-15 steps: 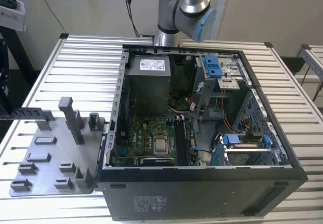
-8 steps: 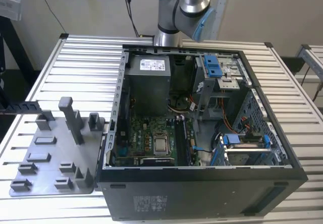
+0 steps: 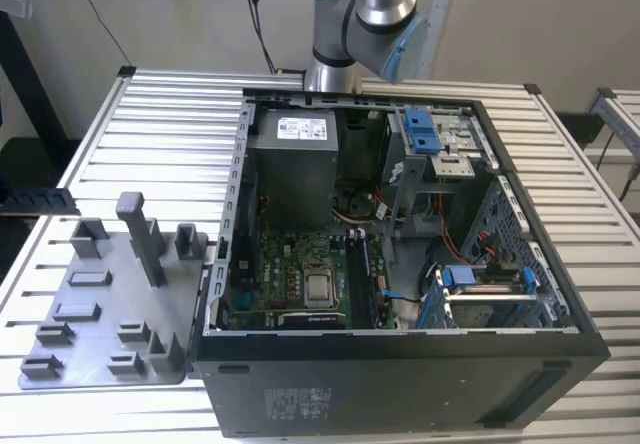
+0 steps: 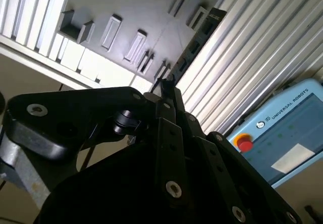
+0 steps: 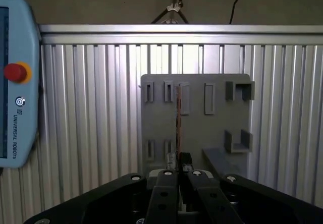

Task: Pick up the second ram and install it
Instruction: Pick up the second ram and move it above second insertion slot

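- First wrist view: my gripper [image 5: 179, 159] is clamped narrow on the second ram [image 5: 177, 118]. I see the stick edge-on as a thin line, running out from the fingertips over the grey holder [image 5: 202, 128].
- In the second wrist view the second ram [image 4: 199, 37] juts from the gripper [image 4: 166, 85] as a long dark strip. Nothing touches its free end.
- The holder's slots and raised pegs lie beneath the stick. I cannot tell how much room lies between them.
- The slatted table [image 5: 91, 108] spreads bare around the holder, with the teach pendant [image 5: 15, 93] lying off to one side.
- In the exterior view the holder [image 3: 110, 289] touches the PC case [image 3: 400, 364] on the exterior view's left.
- The case lies open-topped. The power supply [image 3: 295, 164], loose cables [image 3: 360, 209] and blue-clipped drive bays [image 3: 425, 134] crowd around the motherboard [image 3: 290, 274].
- The arm [image 3: 365, 14] rises behind the case's far wall.
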Robot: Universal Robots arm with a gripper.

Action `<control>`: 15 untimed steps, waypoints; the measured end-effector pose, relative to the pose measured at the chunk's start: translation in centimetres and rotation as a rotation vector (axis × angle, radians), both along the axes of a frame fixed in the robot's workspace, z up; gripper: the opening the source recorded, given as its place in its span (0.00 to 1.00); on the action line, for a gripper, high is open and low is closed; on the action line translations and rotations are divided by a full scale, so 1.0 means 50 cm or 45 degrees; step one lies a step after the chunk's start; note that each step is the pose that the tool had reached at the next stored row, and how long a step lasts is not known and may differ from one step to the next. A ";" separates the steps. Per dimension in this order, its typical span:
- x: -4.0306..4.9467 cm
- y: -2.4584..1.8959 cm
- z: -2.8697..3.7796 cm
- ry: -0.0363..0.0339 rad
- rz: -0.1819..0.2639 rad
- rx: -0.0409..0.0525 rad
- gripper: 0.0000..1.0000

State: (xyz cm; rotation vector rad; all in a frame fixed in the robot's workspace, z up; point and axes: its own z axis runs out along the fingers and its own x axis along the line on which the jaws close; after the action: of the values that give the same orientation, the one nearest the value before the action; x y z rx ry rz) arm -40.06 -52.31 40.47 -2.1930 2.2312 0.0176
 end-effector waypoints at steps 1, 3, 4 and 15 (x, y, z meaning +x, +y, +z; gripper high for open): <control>0.000 0.0000 0.003 0.0000 0.000 0.000 0.14; 0.000 0.0000 0.008 0.0001 0.000 0.000 0.14; 0.000 0.0001 0.010 0.0001 0.000 0.000 0.14; 0.001 0.0001 0.015 0.0001 0.000 0.000 0.14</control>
State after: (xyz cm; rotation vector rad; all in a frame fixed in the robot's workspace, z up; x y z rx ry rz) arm -40.01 -52.31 41.23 -2.1930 2.2313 0.0176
